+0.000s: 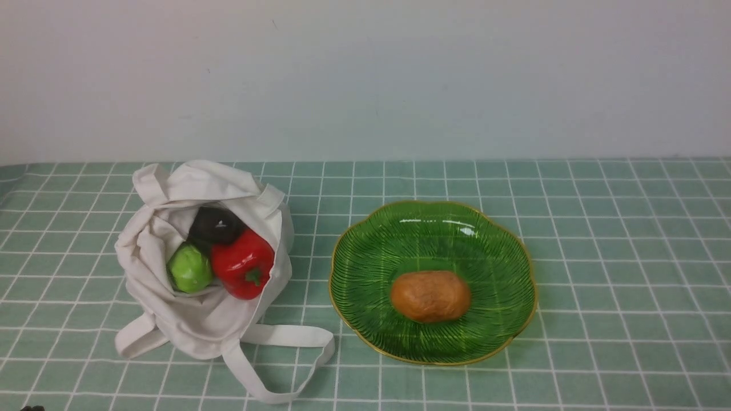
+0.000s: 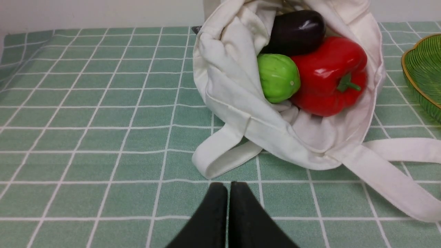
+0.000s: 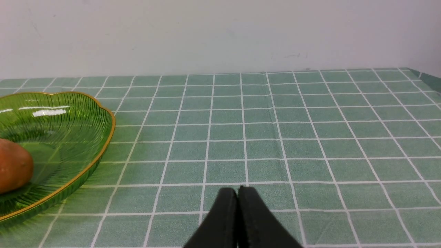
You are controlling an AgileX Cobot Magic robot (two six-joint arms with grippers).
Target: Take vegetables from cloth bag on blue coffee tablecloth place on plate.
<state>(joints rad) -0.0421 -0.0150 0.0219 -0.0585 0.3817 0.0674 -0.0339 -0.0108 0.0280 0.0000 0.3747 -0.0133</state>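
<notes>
The off-white cloth bag (image 1: 194, 319) lies open on the pale teal checked tablecloth (image 1: 599, 240) at the left. In it sit a red bell pepper (image 1: 243, 264), a light-green lumpy vegetable (image 1: 189, 267) and a near-black one (image 1: 216, 224). The green glass plate (image 1: 485, 240) holds the brown potato (image 1: 430, 295). My left gripper (image 2: 228, 187) is shut and empty, well above the cloth just short of a bag strap (image 2: 220, 155). My right gripper (image 3: 237, 191) is shut and empty, on the far side of the plate (image 3: 69, 113) from the bag. In the front view only a dark tip (image 1: 31, 408) shows at the bottom left.
A plain white wall (image 1: 365, 74) closes the back of the table. The bag's long strap loops (image 1: 297, 354) trail on the cloth toward the front, between bag and plate. The cloth's right edge shows in the right wrist view (image 3: 427, 77).
</notes>
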